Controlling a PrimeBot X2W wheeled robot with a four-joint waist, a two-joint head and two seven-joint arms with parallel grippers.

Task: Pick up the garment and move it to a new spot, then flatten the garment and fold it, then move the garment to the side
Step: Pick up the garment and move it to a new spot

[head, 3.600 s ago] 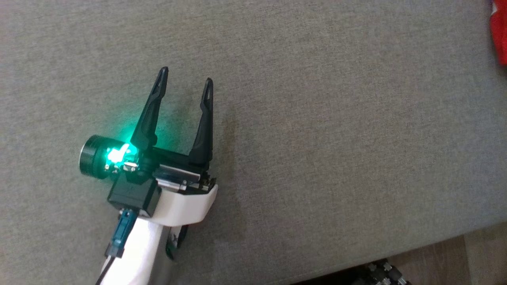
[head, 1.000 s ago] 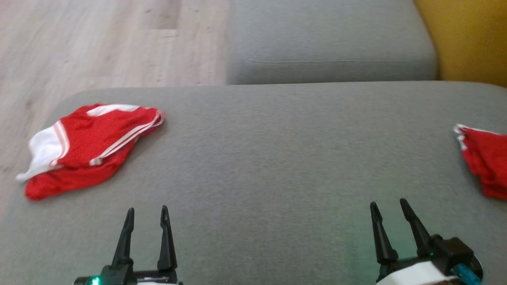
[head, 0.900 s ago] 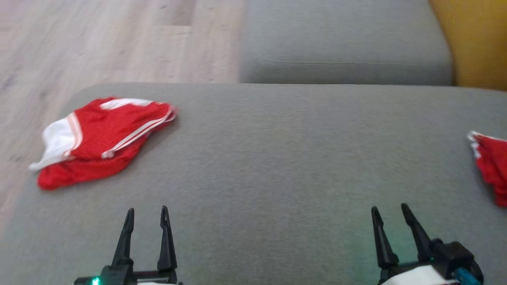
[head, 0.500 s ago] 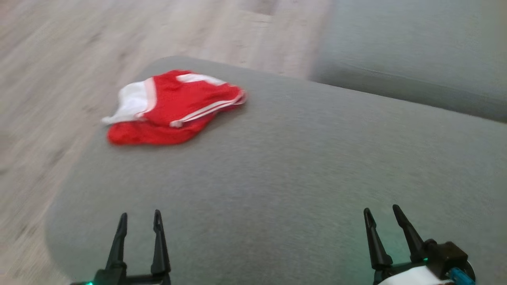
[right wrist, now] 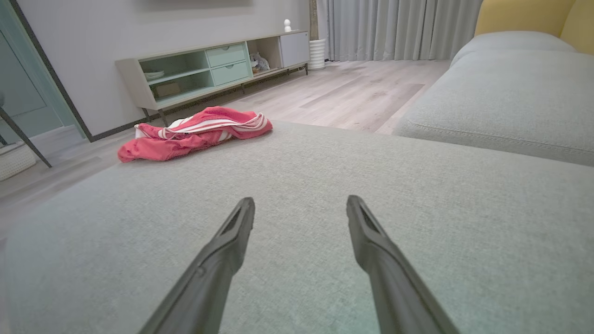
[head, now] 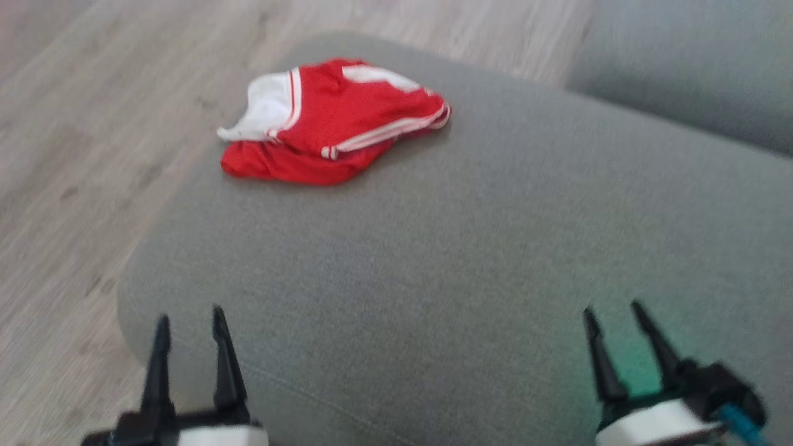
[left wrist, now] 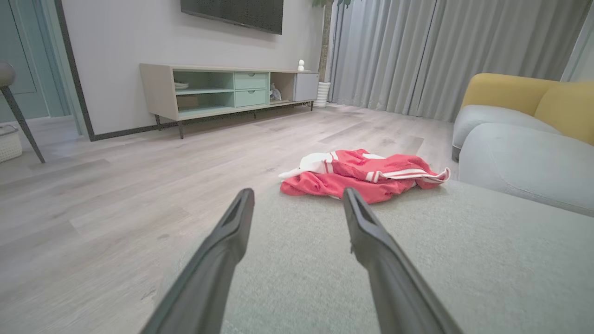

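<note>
A crumpled red garment (head: 334, 124) with white stripes and a white panel lies near the far left corner of the grey sofa cushion (head: 471, 248). The left wrist view has the garment (left wrist: 364, 175) straight ahead, and the right wrist view has the garment (right wrist: 195, 132) at upper left. My left gripper (head: 190, 319) is open at the lower left, over the cushion's near corner, well short of the garment. My right gripper (head: 612, 313) is open at the lower right above bare cushion. Neither holds anything.
Light wooden floor (head: 93, 142) lies left of and beyond the cushion. Another grey sofa seat (head: 687, 68) adjoins at the upper right, with a yellow backrest (left wrist: 529, 95). A low TV cabinet (left wrist: 222, 90), curtains (left wrist: 441, 46) and a chair leg (left wrist: 21, 123) stand further off.
The head camera has swung left, so the garment now sits nearer the picture's upper middle and the second red item at the right edge has left the picture. Both grippers are now open and low.
</note>
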